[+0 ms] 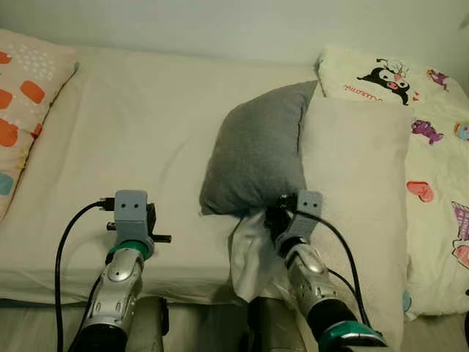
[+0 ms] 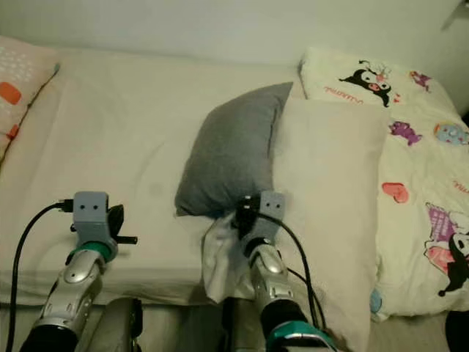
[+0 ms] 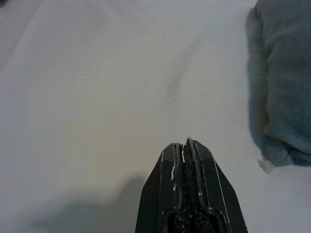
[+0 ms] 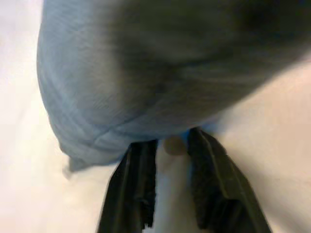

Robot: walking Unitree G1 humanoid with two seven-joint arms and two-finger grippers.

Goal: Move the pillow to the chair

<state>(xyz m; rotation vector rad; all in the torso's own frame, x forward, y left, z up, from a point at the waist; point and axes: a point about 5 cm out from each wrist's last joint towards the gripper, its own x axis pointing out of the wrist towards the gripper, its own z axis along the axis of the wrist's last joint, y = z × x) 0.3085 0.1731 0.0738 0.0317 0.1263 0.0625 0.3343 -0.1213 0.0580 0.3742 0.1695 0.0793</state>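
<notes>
A grey pillow (image 1: pixel 256 154) leans on a bigger white pillow (image 1: pixel 359 191) in the middle of the bed (image 1: pixel 146 132). My right gripper (image 4: pixel 172 141) is at the grey pillow's near lower corner, and its fingers are shut on a fold of the white pillow's fabric (image 1: pixel 249 260), which hangs over the bed's front edge. The grey pillow (image 4: pixel 146 77) rests just beyond the fingertips. My left gripper (image 3: pixel 187 141) is shut and holds nothing. It hovers over bare sheet, to the left of the grey pillow (image 3: pixel 286 82).
A pillow with orange and teal spots (image 1: pixel 22 110) lies at the bed's left end. A cartoon-print blanket (image 1: pixel 432 147) covers the right end. A pale wall (image 1: pixel 220 26) runs behind the bed. The bed's front edge (image 1: pixel 183 290) is close before me.
</notes>
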